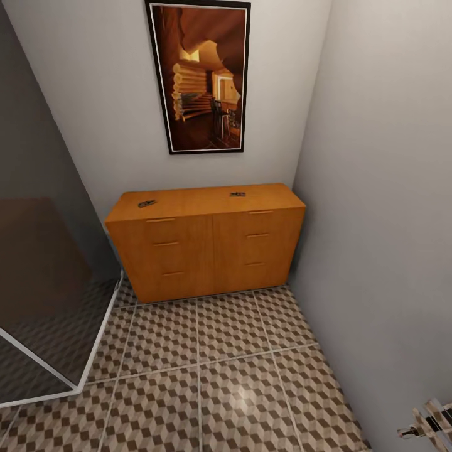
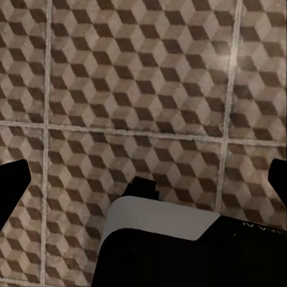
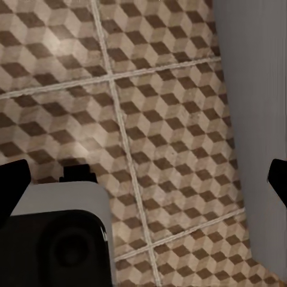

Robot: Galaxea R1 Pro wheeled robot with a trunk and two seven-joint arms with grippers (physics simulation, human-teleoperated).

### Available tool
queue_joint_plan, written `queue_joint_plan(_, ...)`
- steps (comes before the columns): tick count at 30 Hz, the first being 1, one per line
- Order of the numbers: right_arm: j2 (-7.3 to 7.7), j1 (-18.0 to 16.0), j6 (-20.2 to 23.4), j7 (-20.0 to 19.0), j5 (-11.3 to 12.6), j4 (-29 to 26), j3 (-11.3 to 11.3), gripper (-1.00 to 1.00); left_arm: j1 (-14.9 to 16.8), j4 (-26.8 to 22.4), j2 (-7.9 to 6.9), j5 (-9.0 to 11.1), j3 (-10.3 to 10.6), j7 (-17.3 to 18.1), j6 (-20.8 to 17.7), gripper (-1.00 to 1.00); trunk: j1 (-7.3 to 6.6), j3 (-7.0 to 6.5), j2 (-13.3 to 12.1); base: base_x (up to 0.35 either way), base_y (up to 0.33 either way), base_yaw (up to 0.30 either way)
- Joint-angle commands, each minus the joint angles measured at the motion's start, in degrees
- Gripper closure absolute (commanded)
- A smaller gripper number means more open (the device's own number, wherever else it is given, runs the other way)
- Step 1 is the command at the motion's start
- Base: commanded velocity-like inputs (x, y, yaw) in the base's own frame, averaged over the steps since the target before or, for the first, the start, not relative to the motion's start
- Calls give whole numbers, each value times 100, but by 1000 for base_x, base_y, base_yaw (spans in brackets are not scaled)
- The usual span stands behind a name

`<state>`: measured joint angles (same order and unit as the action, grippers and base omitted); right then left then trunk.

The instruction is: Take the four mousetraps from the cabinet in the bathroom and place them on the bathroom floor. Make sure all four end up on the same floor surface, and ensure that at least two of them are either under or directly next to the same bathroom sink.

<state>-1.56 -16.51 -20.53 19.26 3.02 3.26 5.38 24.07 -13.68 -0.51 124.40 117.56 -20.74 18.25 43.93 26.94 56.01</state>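
Head view: orange-brown cabinet stands against the back wall in a corner, side wall just beside its right end. It has 2 columns of 3 drawer fronts with bar handles, all closed. 2 mousetraps lie on its top: 1 near the left front corner, 1 right of centre toward the back, well apart from each other. The other mousetraps cannot be made out. A framed picture hangs on the wall above the cabinet. Tiled bathroom floor with cube pattern runs up to the cabinet base. A glass panel with a pale bottom frame stands at the left.

A door handle shows at the bottom right corner of the head view, near the side wall. In the right wrist view the right pincer's dark fingertips sit at opposite edges, spread wide, nothing between them, floor and wall beneath. Left wrist view: left pincer fingertips likewise wide apart over the floor, holding nothing.
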Motion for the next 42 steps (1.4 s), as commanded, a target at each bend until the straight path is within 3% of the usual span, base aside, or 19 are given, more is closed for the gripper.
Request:
queue_joint_plan(1,16,-10,-43,20,-18,24,52,-100,10,-80,-7,33,48,48,35,-100,1,6,5,0,0,0)
queue_joint_plan(13,33,-10,-41,28,-122,-11,72,-100,13,-125,11,-17,51,197,30,-100,1,6,5,0,0,0)
queue_joint_plan(20,56,-10,-24,39,-130,-228,75,-100,34,-89,161,-14,48,175,23,-100,1,6,5,0,0,0)
queue_joint_plan(25,65,-53,97,55,-233,-872,128,-100,291,-96,296,-19,48,162,13,-100,1,6,5,0,0,0)
queue_joint_plan(26,63,-70,613,54,-451,-1494,227,-100,600,-122,347,-20,48,158,-34,-100,1,6,5,0,0,0)
queue_joint_plan(30,51,-81,1620,46,-693,-2474,305,-100,1049,-149,446,-21,43,153,-225,-100,1,6,5,0,0,0)
queue_joint_plan(32,35,-87,2675,37,-796,-3751,341,-100,1554,-162,561,-21,42,151,-594,-100,1,6,5,0,0,0)
queue_joint_plan(35,30,-84,3156,35,-821,-4526,355,-100,1869,-179,604,-18,34,153,-779,-100,1,6,5,0,0,0)
queue_joint_plan(37,23,-72,3883,34,-838,-5630,369,-100,2309,-324,630,-13,25,153,-935,-100,1,6,5,0,0,0)
queue_joint_plan(40,24,-56,4599,32,-842,-6507,377,-100,2708,-552,629,-4,16,137,-1031,-100,1,6,5,0,0,0)
queue_joint_plan(41,32,-49,5079,23,-844,-7070,379,-100,3001,-740,615,2,6,110,-1138,-100,1,6,5,0,0,0)
queue_joint_plan(42,36,-46,5296,8,-844,-7334,382,-100,3146,-842,610,5,1,88,-1212,-100,1,6,5,0,0,0)
